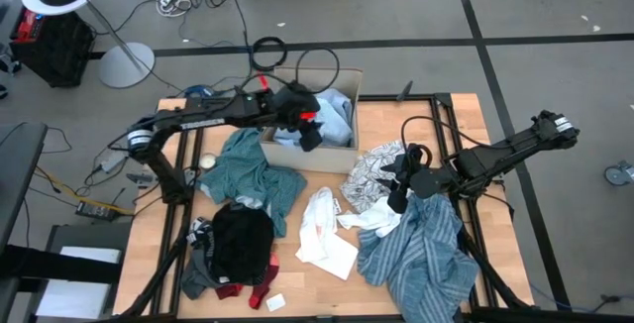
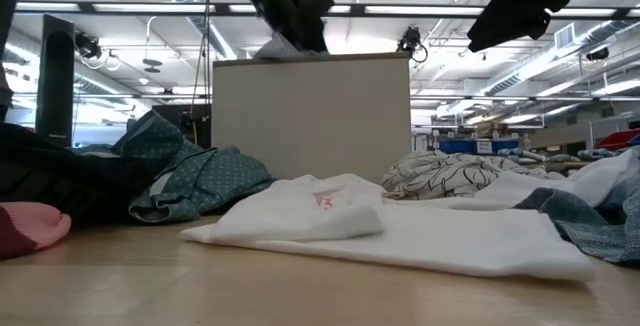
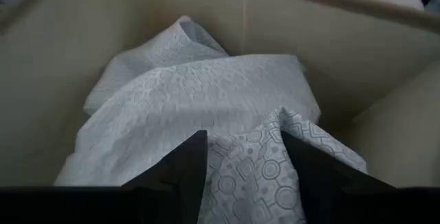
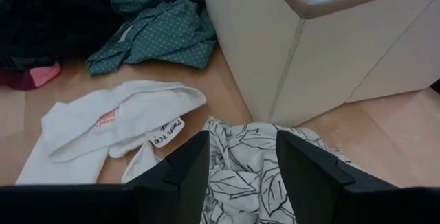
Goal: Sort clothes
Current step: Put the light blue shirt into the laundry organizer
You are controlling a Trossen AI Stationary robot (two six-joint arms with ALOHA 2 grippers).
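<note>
Sorting looks barely begun. High view: one light-blue shirt [image 1: 335, 117] lies in the cardboard box [image 1: 297, 152] at twelve o'clock; teal piece [image 1: 246, 169], black piece [image 1: 242, 242], white piece [image 1: 324, 229] and striped shirt [image 1: 421, 254] remain on the table [image 1: 327, 295].

Low view: white piece shows a red mark, perhaps print, unreadable.

Left wrist view: left gripper [image 3: 242, 159], fingers apart, over the boxed shirt.

Right wrist view: right gripper [image 4: 240, 159], fingers apart, above a leaf-print cloth [image 4: 240, 183]; a handwritten tag [image 4: 167, 132] is illegible.

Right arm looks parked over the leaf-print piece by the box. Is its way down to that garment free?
Probably yes. The right gripper hangs part open well above the leaf-print garment, with nothing lying between them; the box stands beyond it, off the path.
</note>
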